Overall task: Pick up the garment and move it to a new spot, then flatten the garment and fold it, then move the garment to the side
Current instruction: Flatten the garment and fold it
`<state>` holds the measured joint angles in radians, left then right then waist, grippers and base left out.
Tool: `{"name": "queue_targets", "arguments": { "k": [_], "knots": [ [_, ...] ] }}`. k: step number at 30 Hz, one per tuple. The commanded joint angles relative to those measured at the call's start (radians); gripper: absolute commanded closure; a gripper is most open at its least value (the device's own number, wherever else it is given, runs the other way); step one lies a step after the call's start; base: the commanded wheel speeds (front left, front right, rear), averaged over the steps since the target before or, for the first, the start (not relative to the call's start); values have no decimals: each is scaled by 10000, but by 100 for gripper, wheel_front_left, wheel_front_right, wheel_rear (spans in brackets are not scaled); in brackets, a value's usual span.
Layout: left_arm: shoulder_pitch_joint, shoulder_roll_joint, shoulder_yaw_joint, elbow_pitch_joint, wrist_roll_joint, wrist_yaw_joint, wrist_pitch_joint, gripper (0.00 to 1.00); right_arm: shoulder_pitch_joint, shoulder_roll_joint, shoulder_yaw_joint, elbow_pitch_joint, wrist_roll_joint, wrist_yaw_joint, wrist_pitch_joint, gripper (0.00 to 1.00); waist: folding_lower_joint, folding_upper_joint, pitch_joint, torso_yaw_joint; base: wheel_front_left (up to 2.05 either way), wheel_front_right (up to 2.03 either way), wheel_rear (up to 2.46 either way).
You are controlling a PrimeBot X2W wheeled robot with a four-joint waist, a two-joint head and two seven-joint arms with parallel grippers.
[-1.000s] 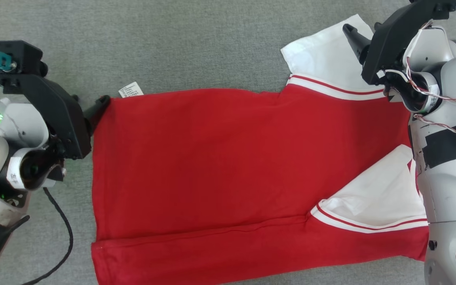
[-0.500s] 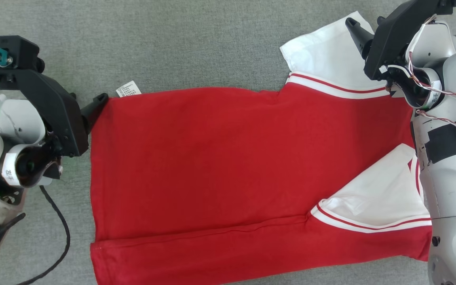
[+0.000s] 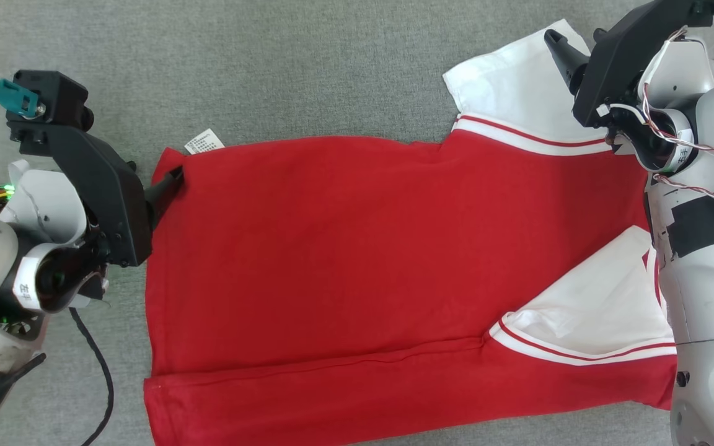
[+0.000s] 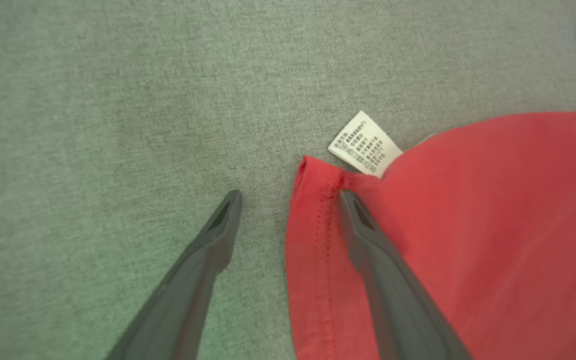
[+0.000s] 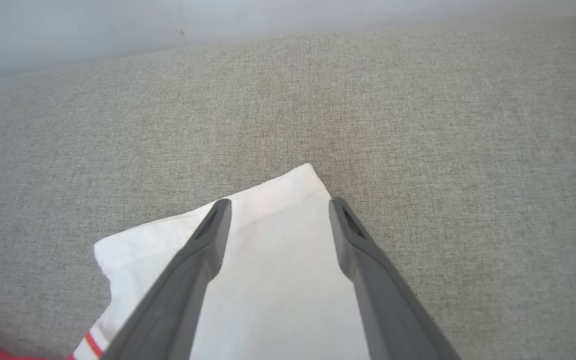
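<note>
Shirt point(image 3: 363, 260) lies spread flat on grey surface point(image 3: 307, 62) | I judge it soft, light, limp | left claw point(image 4: 289, 196) released, straddling hem corner beside label point(image 4: 365, 144) | right claw point(image 5: 279, 201) released over white sleeve point(image 5: 273, 260) tip | I'd pinch those corners.

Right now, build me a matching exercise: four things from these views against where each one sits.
1 left gripper
2 right gripper
3 care label
4 black cable

A open over the white sleeve
B open astride the garment hem corner
C poking out from the red edge
D looping at the head view's lower left

Pairs: 1-B, 2-A, 3-C, 4-D
</note>
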<state>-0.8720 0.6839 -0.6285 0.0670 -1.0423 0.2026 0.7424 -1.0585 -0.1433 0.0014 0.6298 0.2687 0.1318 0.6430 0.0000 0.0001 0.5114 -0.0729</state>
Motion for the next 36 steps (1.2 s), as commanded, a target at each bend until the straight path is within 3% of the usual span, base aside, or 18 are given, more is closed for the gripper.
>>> {"name": "queue_targets", "arguments": {
  "k": [1, 8, 9, 10, 11, 12, 14, 22, 36],
  "knots": [
    [117, -50, -22, 47, 70, 16, -43, 0, 71, 27, -5, -32, 95, -23, 3, 0, 0, -1, 72, -51, 0, 0, 0],
    [32, -323, -395, 344, 13, -235, 254, 0, -72, 19, 111, -150, 129, -23, 34, 0, 0, -1, 191, -158, 0, 0, 0],
    [25, -328, -479, 350, 24, -247, 344, 10, -75, 7, 120, -152, 140, -23, 28, 0, 0, -1, 180, -163, 0, 0, 0],
    [39, -330, -540, 359, 8, -296, 427, 26, -74, 2, 132, -152, 137, -23, 16, 0, 0, -1, 166, -168, 0, 0, 0],
    [50, -322, -589, 369, -22, -331, 519, 51, -70, -2, 137, -145, 141, -23, 9, 0, 0, -1, 153, -172, 0, 0, 0],
    [79, -301, -645, 370, -30, -344, 622, 62, -62, 3, 142, -133, 141, -23, 8, 0, 0, -1, 137, -174, 0, 0, 0],
    [92, -257, -688, 338, -52, -407, 716, 100, -50, 1, 155, -111, 132, -23, 10, 0, 0, -1, 113, -170, 0, 0, 0],
    [-7, -245, -430, 389, 84, -461, 173, 100, -244, -145, 115, 294, -157, -23, -31, 0, 0, -1, 102, -69, 0, 0, 0],
    [-136, -529, -334, 540, 96, -572, -359, 100, -1119, -308, -257, 2135, -1591, -23, -54, 0, 0, -1, 409, 363, 0, 0, 0]
  ]
}}
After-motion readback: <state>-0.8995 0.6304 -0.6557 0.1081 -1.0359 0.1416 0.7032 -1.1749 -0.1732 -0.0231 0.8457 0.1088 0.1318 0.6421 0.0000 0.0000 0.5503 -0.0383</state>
